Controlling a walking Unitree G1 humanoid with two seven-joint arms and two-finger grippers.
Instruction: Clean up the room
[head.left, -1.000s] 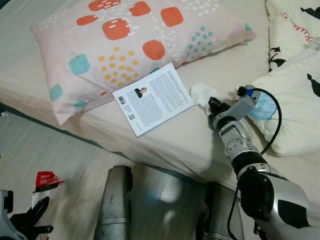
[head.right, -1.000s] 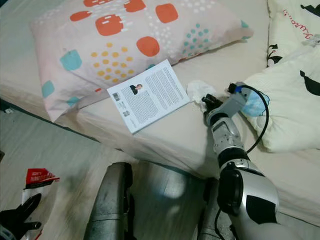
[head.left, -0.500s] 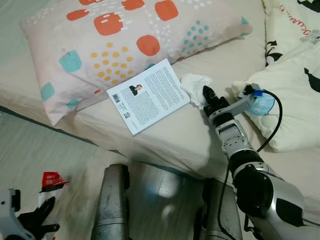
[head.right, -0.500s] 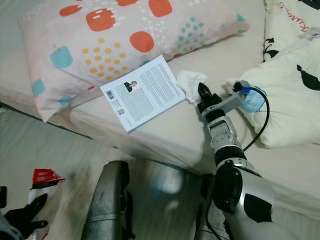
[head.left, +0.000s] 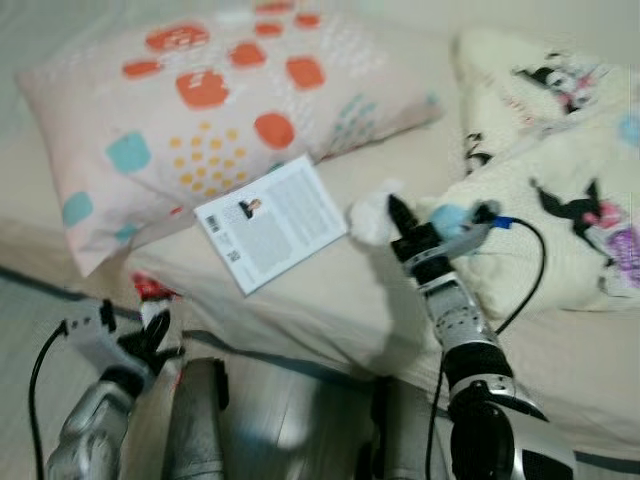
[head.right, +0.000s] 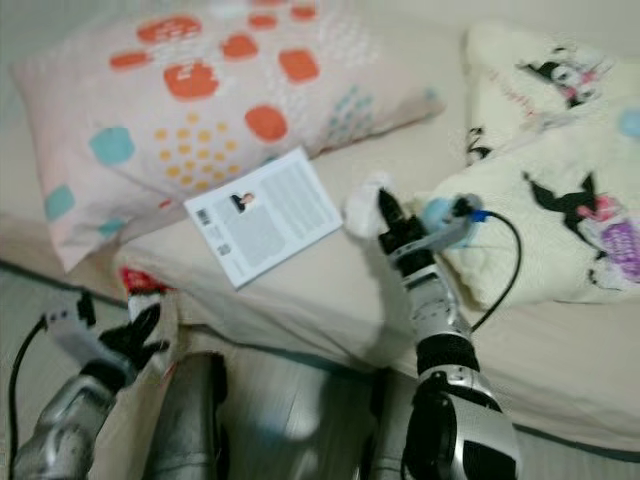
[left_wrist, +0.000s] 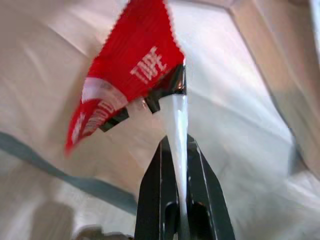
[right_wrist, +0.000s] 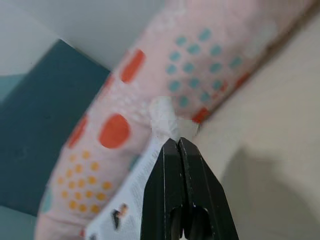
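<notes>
Bed (head.left: 330, 290): right hand (head.left: 392, 212) pinching tissue (head.left: 368, 216).

"TAPE" on red wrapper (left_wrist: 131, 82)

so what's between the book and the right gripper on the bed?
Head views: only the crumpled white tissue, pinched at the right gripper tips just beside the book.

A book (head.left: 271, 222) is lying on the bed (head.left: 350, 300), a pillow (head.left: 200, 110) sitting at its 11 o'clock, a tissue (head.left: 368, 215) touching at its 3 o'clock, and a blanket (head.left: 560, 200) beyond that.
</notes>
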